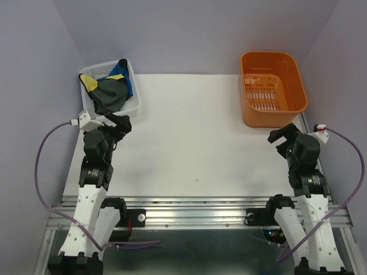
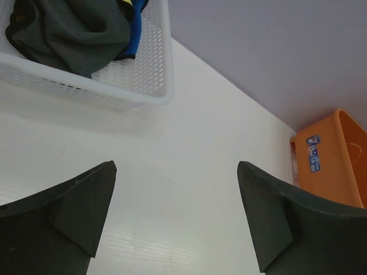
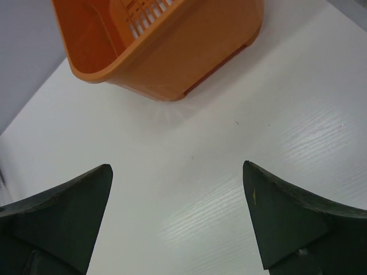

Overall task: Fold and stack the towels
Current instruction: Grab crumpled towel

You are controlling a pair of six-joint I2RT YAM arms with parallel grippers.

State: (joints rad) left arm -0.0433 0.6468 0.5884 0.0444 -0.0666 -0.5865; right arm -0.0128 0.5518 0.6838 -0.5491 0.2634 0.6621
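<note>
left gripper [image 2: 175, 167]: both fingers [image 2: 74, 213] are spread wide, with bare table [image 2: 189, 114] showing across the gap and nothing between the pads. the fingertips hang above the table surface and touch no object. ahead of the fingertips and off to the left-finger side stands the white mesh basket [image 2: 144, 64], near the tips but apart from them. all the towels [image 2: 86, 34] lie bunched and unfolded inside this basket. the dark grey towel [image 2: 69, 31] is on top and fills most of the pile. the blue towel [image 2: 135, 31] sits on the far side of it, against the basket wall nearest the right finger. in the top view, the left gripper [image 1: 117, 121] sits just before the near right corner of the basket [image 1: 135, 104]. there the grey towel [image 1: 110, 94] lies in the middle, the yellow towel [image 1: 87, 81] shows at its far left, and the blue towel [image 1: 119, 71] rises at the far rim. right gripper [image 3: 176, 166]: both fingers [image 3: 289, 220] are likewise spread wide with only table between them, gripping nothing. ahead of these fingertips, more toward the left-finger side, stands the orange bin [image 3: 189, 54], close by but not touching. the top view shows the right gripper [image 1: 282, 137] just before the near wall of the bin [image 1: 268, 117], and no towel can be seen in the bin. the two grippers are well apart, with the white table [image 1: 189, 149] between them.
</note>
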